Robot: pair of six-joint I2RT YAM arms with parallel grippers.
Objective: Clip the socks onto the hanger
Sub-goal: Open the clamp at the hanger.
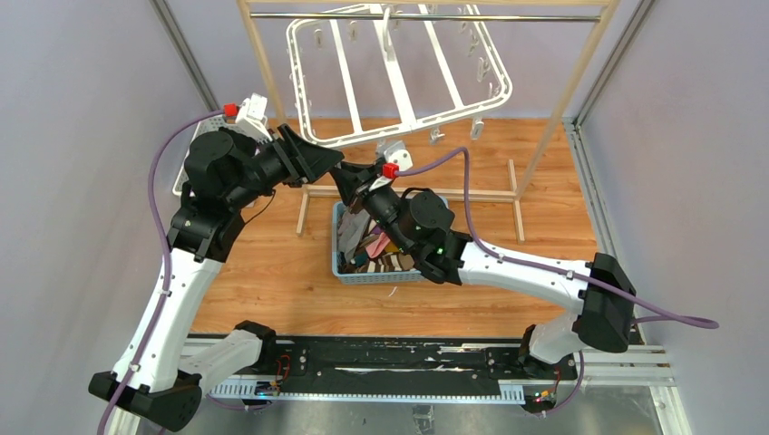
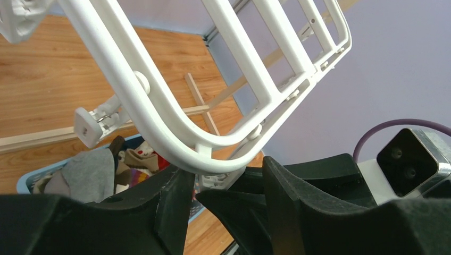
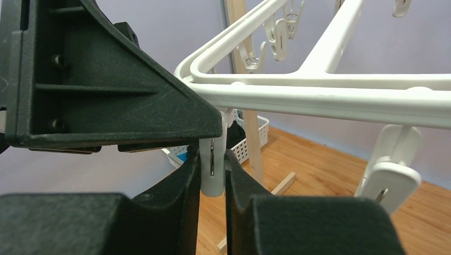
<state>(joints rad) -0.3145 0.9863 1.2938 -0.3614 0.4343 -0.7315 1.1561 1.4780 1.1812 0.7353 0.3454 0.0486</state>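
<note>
One hanger (image 3: 330, 95), one clip (image 3: 212, 178) in right end effector (image 3: 211, 159), one basket (image 1: 381, 277) of socks (image 1: 379, 256).

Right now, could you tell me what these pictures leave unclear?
- Most socks in the basket: top view, the right arm covers them.
- The far clips: top view, too small to read.
- Whether the left claw grips the hanger: left wrist view, contact not visible.
</note>
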